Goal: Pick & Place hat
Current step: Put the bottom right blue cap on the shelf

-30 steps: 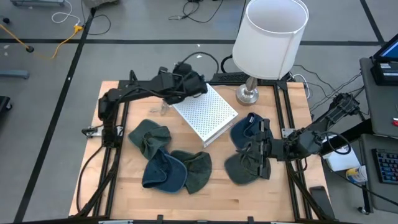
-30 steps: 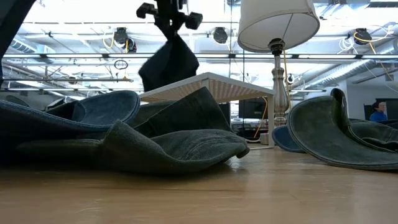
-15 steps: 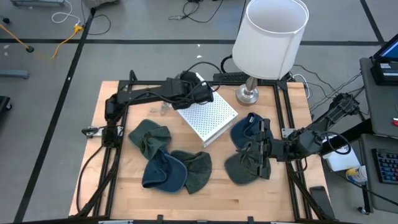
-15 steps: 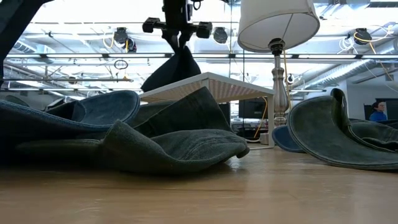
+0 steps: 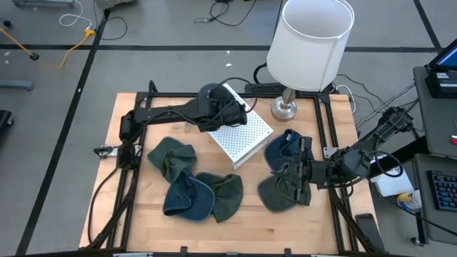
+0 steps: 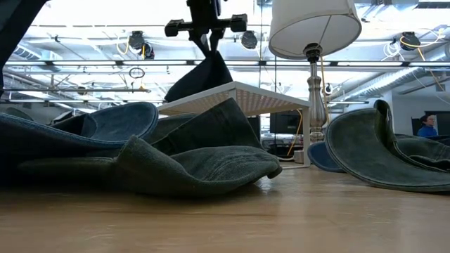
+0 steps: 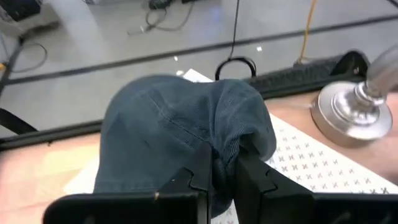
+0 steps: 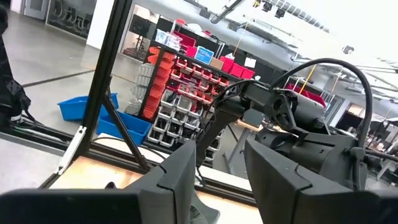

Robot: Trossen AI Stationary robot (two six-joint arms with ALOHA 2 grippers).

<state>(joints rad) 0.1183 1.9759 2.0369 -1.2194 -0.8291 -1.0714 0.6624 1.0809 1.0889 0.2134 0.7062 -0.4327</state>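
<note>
Left gripper (image 5: pixel 227 112) moves farther over white perforated stand (image 5: pixel 241 135), toward lamp side, arm stretching out. Pinched dark blue hat (image 7: pixel 180 130) drops lower; its brim now touches stand top in low view instead of hanging clear.

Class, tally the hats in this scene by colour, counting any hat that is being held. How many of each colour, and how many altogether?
Blue hats: 3, the last one a blue hat held by the left hand.
Green hats: 3.
Total: 6 hats.
</note>
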